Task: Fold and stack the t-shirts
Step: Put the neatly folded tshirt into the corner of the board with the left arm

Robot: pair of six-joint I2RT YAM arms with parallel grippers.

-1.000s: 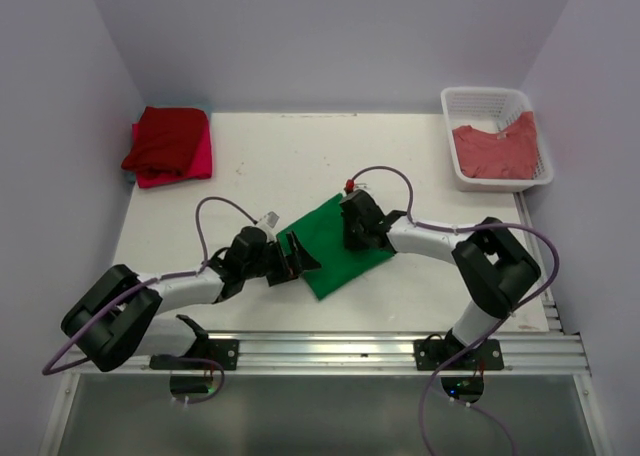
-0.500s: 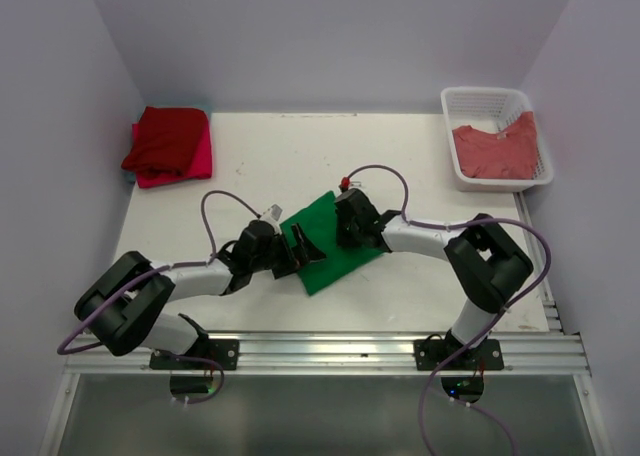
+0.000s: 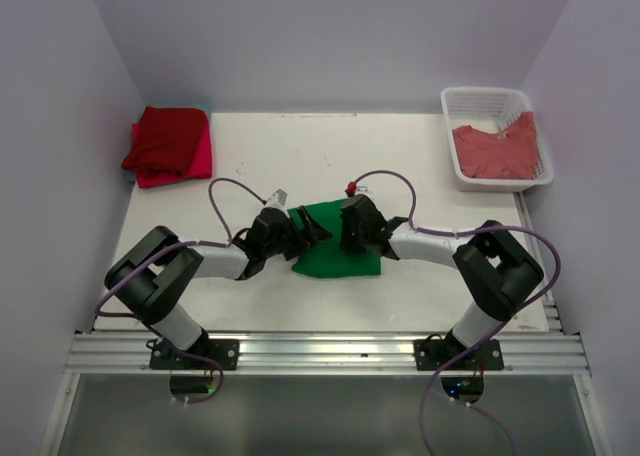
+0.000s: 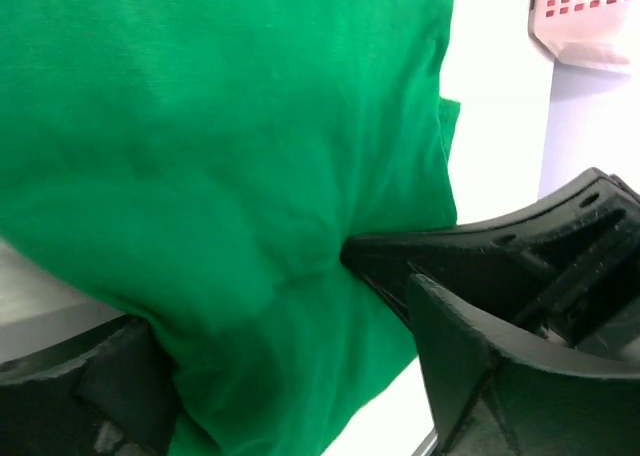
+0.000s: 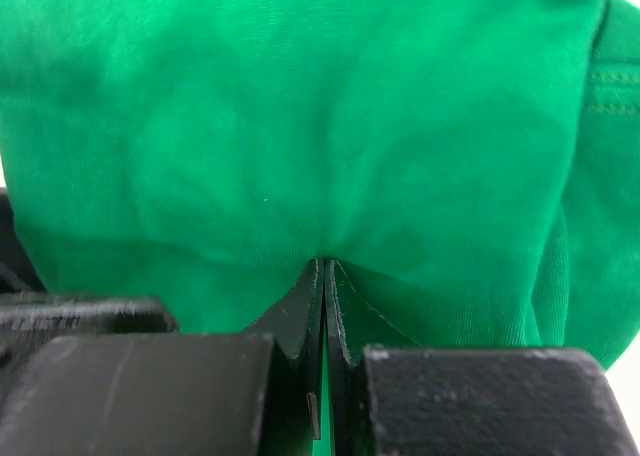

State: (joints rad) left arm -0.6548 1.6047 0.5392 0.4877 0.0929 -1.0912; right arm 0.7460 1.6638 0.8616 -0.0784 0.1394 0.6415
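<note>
While my right gripper (image 5: 323, 272) is clamped on the green t-shirt (image 3: 335, 257), my left gripper (image 3: 304, 232) does not yet grip it.

bright green tee (image 3: 336, 254), red tee (image 3: 166, 138), white basket (image 3: 484, 102)

Open table (image 3: 300, 161) runs between the red and pink stack (image 3: 168, 144) far left and the white basket (image 3: 497, 136) far right, but the left arm (image 3: 215, 261) and the right arm (image 3: 435, 244) meet over the green t-shirt (image 3: 335, 261), blocking the near centre.
</note>
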